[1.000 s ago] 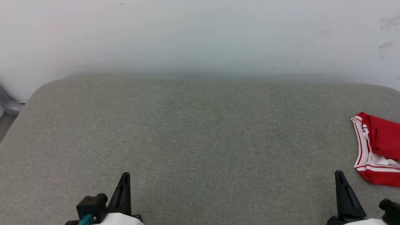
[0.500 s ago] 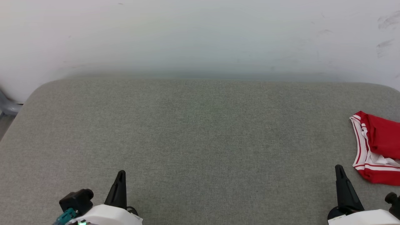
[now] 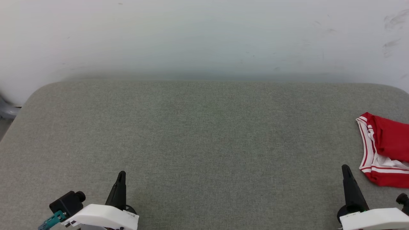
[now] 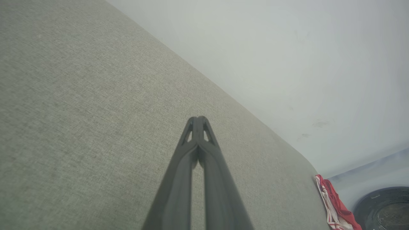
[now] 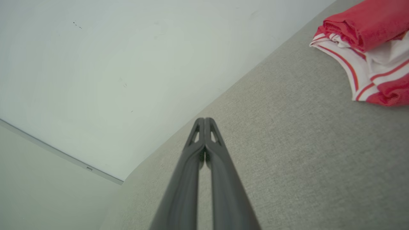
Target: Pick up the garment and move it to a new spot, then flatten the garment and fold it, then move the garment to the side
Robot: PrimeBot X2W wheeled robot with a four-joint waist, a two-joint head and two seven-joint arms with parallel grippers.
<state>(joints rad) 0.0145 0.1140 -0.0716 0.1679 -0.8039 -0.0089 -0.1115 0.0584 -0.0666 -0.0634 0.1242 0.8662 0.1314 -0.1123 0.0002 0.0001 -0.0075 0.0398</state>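
left and right jaws pressed together, empty; garment (image 3: 388, 140) lies on grey surface (image 3: 204, 137)

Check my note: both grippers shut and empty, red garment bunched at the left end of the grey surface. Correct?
Wrong side. The head view shows the garment bunched at the right end of the grey surface, near the right gripper. That and the left gripper are shut and empty, as noted.

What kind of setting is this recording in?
Likely an indoor test space: a grey fabric-covered surface against a plain white wall, with a red-and-white garment lying near its right edge.
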